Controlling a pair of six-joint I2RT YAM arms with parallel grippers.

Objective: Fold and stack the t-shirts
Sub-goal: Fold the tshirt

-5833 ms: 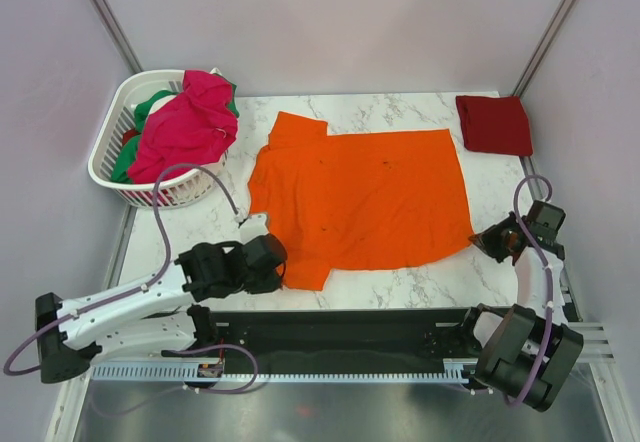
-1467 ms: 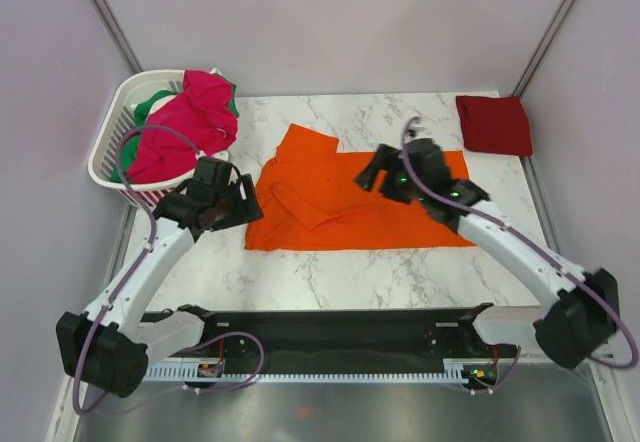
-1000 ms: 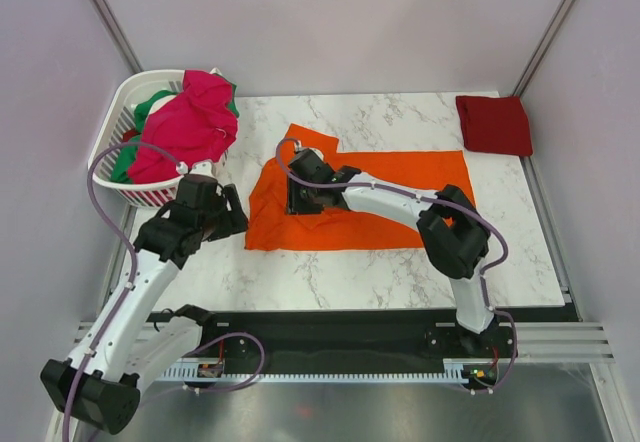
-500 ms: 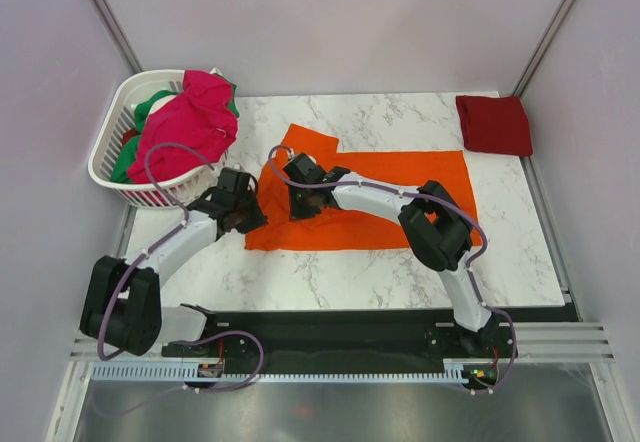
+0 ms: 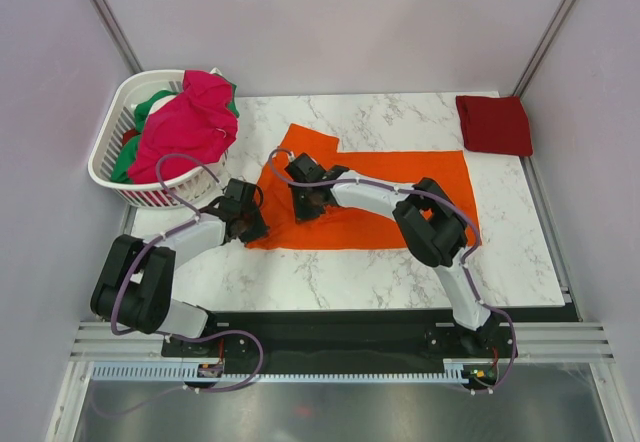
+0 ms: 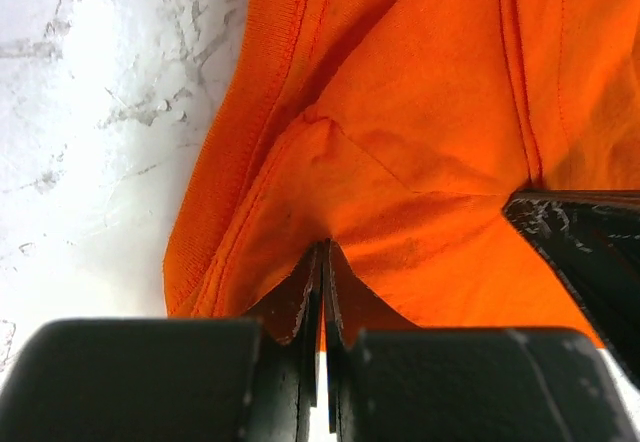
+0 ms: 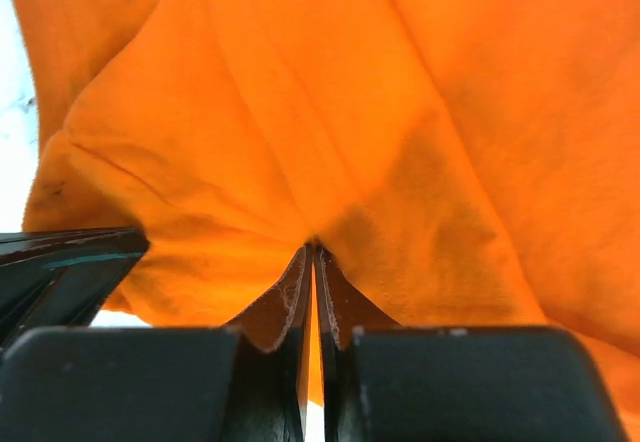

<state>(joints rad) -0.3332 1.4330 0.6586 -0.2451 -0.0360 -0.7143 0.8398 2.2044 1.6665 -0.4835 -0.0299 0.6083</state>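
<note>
**Smoothing of orange shirt (image 5: 400, 192) at its left end**

Spread flat across the middle of the bench (image 5: 380, 272), with one sleeve poking out at the far left. Pinched near the near left corner by the left claw (image 5: 255, 227), squeezed tight on a bit of the cloth. Pinched just to the right of that by the right claw (image 5: 312, 208), also squeezed tight on a bit of the same shirt. Both pinches close together at the left end.

Probably time to pull the left end straight and smooth. Keep both pinches low, close to the table, to stop bunching. Keep the left one nearly still and move the right one to the right. Pull the left edge straight, in line with the near edge. Let go only after laying it flat. Watch for slipping: small pinches, soft cloth.

Neatly folded dark red shirt (image 5: 494, 124) at the far right corner, likely the start of the stack. Pink shirt (image 5: 190, 122) and green shirt (image 5: 150, 107) heaped in the white basket (image 5: 110, 177) at the far left, not yet folded.
</note>
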